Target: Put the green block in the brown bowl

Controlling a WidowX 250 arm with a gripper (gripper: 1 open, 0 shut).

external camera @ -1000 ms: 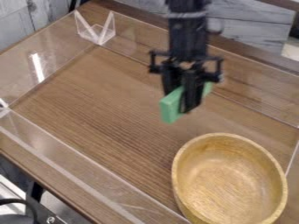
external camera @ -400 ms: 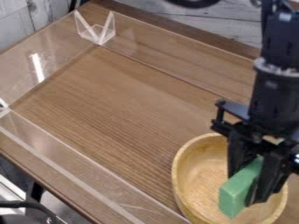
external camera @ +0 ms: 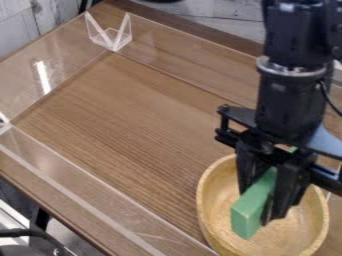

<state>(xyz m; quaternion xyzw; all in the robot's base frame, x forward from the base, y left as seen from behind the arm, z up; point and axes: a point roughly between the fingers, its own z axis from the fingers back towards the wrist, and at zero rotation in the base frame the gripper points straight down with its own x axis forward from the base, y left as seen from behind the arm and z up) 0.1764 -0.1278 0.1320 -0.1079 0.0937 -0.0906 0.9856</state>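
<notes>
The green block (external camera: 253, 208) hangs tilted over the inside of the brown bowl (external camera: 214, 195), gripped at its upper end. My gripper (external camera: 271, 188) points steeply down above the bowl and is shut on the block. The black fingers (external camera: 289, 195) cover the block's top part, and its lower end is close to the bowl's floor; whether it touches I cannot tell. The bowl sits at the lower right of the wooden table, partly hidden behind the arm.
Clear plastic walls (external camera: 80, 190) border the wooden tabletop (external camera: 120, 110) on the left and near sides. A small clear plastic stand (external camera: 107, 32) sits at the far left corner.
The arm carried the green block from the table's middle to over the bowl. In the last half second it shifted slightly left above the bowl. The grip stayed the same.
</notes>
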